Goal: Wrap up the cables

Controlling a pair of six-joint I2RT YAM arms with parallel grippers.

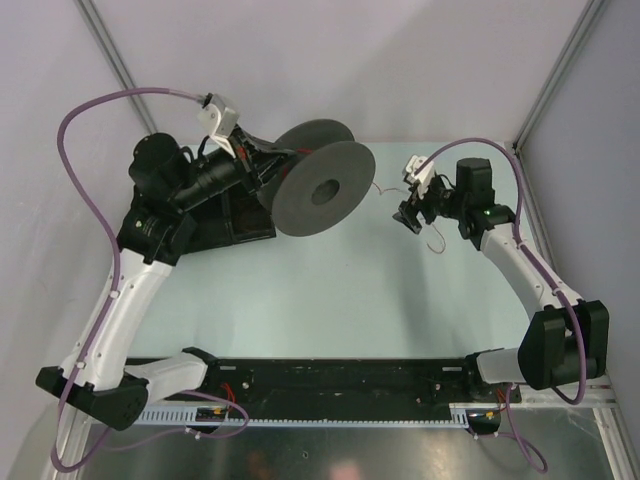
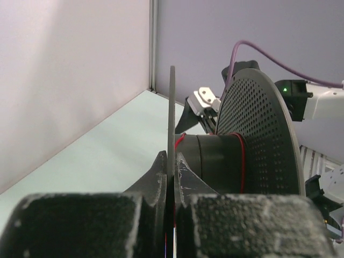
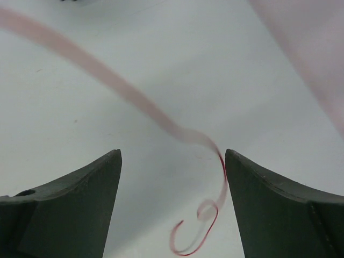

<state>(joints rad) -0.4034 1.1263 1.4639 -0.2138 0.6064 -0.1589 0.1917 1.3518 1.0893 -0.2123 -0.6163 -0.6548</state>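
Left gripper (image 1: 263, 168) sat near the far edge of the table (image 1: 300, 290), left of centre. Its two fingers (image 2: 159, 174) were pressed together on the thin rim of one flange of the spool (image 1: 350, 170), which it held up on edge, off the surface. In the left wrist view the pinched flange ran straight up between the fingertips. The hub (image 2: 215, 158) lay just behind it and the second, perforated flange (image 2: 258, 134) stood to the right.

The cable (image 2: 243, 161), a thin dark-red wire, showed as a turn or two on the hub, one against each flange. How many turns in all could not be told.

From the spool a loose strand of the cable (image 1: 378, 190) crossed toward the right gripper (image 1: 408, 218), which hung above the table toward the far right corner, well apart from the spool. The tail of the wire curled just below that gripper.

In the right wrist view the right gripper (image 3: 172, 204) had its fingers (image 3: 70, 204) spread wide, touching nothing. The cable (image 3: 221, 164) passed through the gap, nearer the finger on the right side of that view, and ended in a small hook-shaped curl low in the frame. Its upper run was a blurred pink band close to the lens. Whether the curl rested on the table or hung above it could not be told.
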